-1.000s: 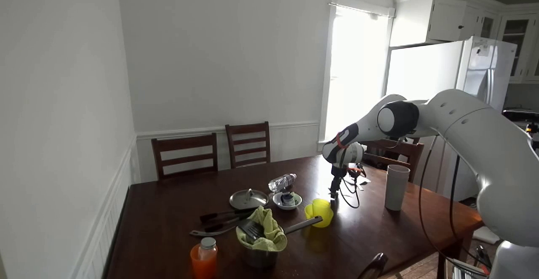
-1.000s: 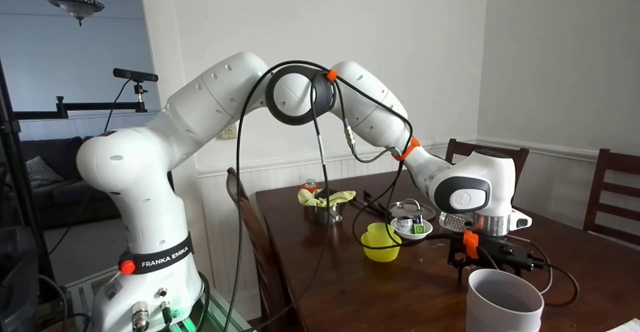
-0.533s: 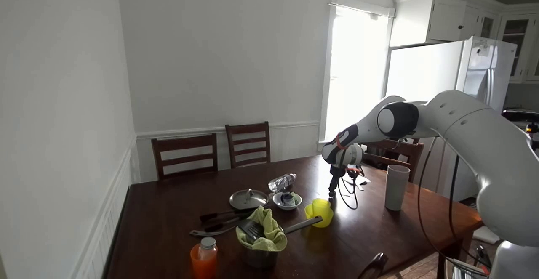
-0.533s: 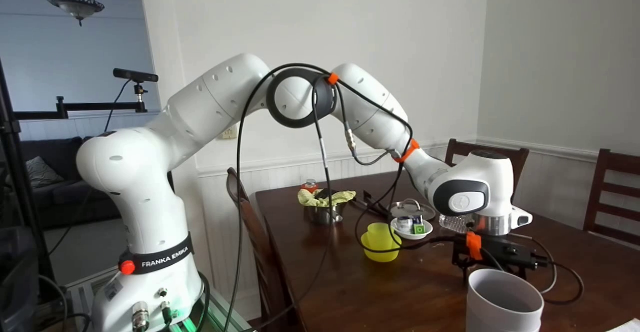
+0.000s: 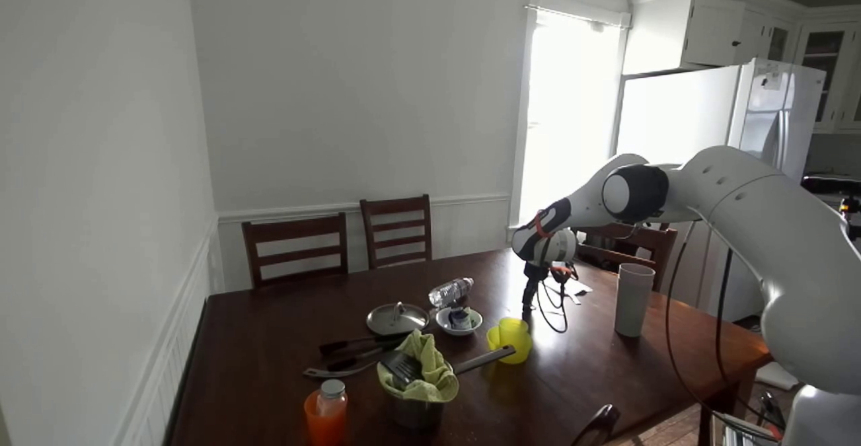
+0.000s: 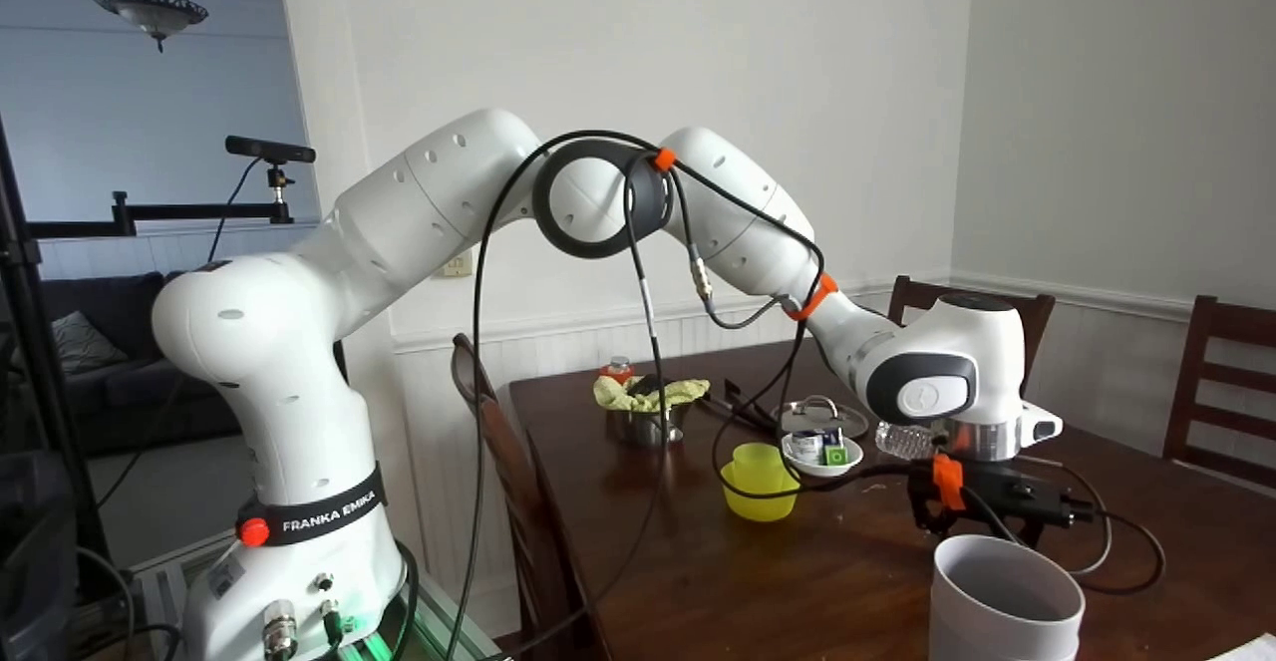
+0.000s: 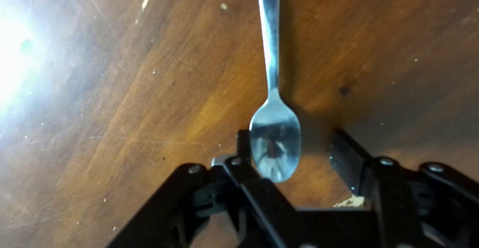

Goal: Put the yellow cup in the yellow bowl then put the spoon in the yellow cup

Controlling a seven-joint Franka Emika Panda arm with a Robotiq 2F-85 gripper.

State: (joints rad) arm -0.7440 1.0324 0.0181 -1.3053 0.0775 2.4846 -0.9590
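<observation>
A metal spoon [image 7: 275, 139] lies on the table in the wrist view, its handle pointing away from my gripper [image 7: 291, 146]. Both jaws stand apart with the spoon's head between them. The left finger [image 7: 244, 147] is right beside the spoon's edge; whether it touches cannot be told. A clear gap separates the spoon from the right finger [image 7: 348, 162]. In both exterior views the yellow cup [image 6: 755, 462] stands inside the yellow bowl [image 6: 760, 508], close to my gripper [image 5: 527, 309]. I cannot make out the spoon in either exterior view.
A tall pale grey tumbler [image 6: 1007, 611] stands near the gripper and partly hides it. A pot [image 5: 416, 414] with a cloth and spatula has its handle [image 5: 481, 361] crossing before the yellow bowl. A white bowl [image 5: 440, 323], lid [image 5: 383, 319] and bottle [image 5: 449, 292] are beyond.
My gripper has shifted slightly across the table and the arm's elbow has sunk a little. The yellow cup and bowl have stayed where they were.
</observation>
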